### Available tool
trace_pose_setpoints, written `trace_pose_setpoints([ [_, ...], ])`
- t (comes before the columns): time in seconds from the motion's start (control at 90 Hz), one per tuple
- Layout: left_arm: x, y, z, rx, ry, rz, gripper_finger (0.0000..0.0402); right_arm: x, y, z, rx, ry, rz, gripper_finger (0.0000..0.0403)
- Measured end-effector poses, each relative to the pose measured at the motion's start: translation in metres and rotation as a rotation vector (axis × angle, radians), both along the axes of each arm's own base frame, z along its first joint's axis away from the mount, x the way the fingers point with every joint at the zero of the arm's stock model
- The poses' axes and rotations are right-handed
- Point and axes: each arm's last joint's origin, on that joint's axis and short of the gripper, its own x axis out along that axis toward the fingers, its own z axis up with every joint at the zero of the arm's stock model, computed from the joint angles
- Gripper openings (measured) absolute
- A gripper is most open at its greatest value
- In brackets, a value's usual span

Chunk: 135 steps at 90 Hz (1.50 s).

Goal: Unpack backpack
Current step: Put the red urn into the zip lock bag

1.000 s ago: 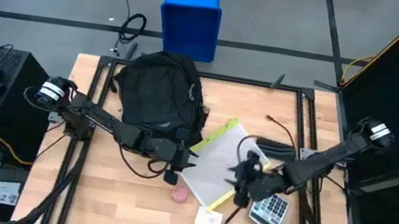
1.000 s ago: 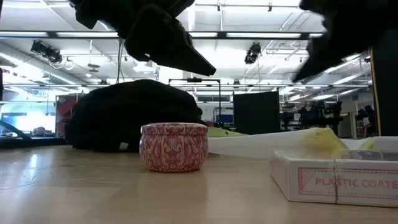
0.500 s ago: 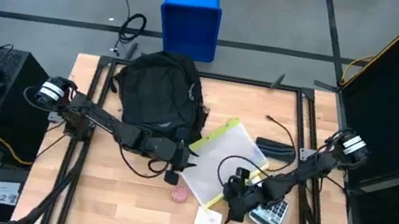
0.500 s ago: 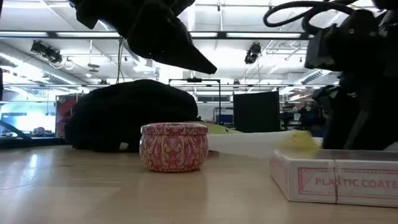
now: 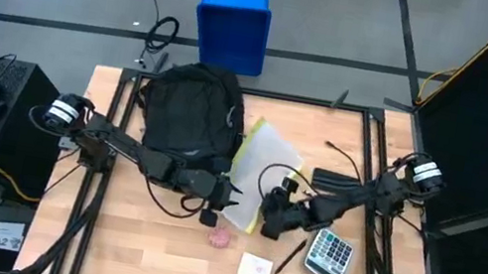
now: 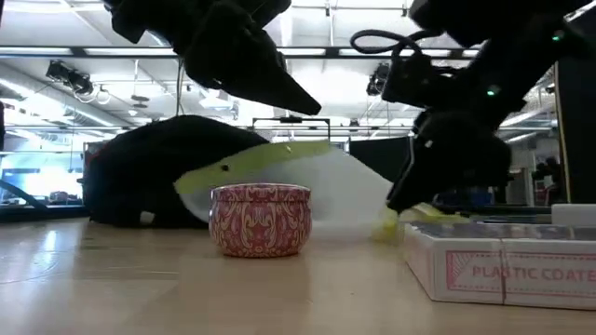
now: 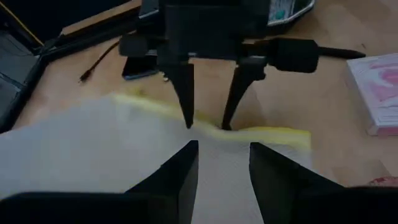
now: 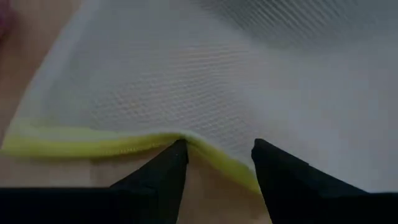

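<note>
The right gripper (image 5: 266, 224) has its jaws spread, tips against the yellow hem of a white mesh pouch (image 5: 259, 165), tilted up off the wooden surface (image 5: 155, 242). The left gripper (image 5: 232, 194), jaws parted and empty, hovers facing it. Behind the left jaws lies the soft, rounded black backpack (image 5: 191, 108); below them sits a round patterned tin (image 6: 260, 219).

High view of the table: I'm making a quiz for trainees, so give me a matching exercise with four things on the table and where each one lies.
Things:
1. backpack
2. calculator
3. small pink tin
4. mesh pouch

Places:
A. near the front edge, right of the card box
B. far left part of the table
C. middle of the table, at the right gripper
D. just in front of the left gripper

Pairs: 1-B, 2-A, 3-D, 4-C
</note>
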Motion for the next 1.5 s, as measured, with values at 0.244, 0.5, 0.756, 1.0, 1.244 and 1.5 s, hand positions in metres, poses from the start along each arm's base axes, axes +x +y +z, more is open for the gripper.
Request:
trace_pose_setpoints([
  [0.244, -0.006, 0.003, 0.014, 0.201, 0.062, 0.315, 0.0115, 0.003, -0.002, 0.002, 0.002, -0.021, 0.005, 0.0159],
  [0.5, -0.015, -0.004, 0.020, 0.124, 0.212, 0.391, 0.0115, 0.001, 0.004, 0.001, 0.018, -0.008, 0.035, 0.0159],
  [0.756, -0.032, -0.039, 0.057, 0.041, 0.295, 0.437, 0.0115, -0.004, 0.013, 0.001, 0.020, 0.002, 0.066, 0.0160],
  [1.0, -0.072, -0.066, 0.033, 0.309, 0.269, 0.434, 0.0115, -0.006, 0.020, 0.001, 0.056, -0.014, 0.046, 0.0160],
  [1.244, -0.110, -0.075, -0.021, 0.288, 0.286, 0.353, 0.0115, -0.007, 0.022, 0.001, 0.062, -0.017, 0.046, 0.0158],
  [1.5, -0.120, -0.081, -0.057, 0.343, 0.281, 0.111, 0.0116, -0.003, 0.016, 0.002, 0.069, -0.034, 0.024, 0.0157],
])
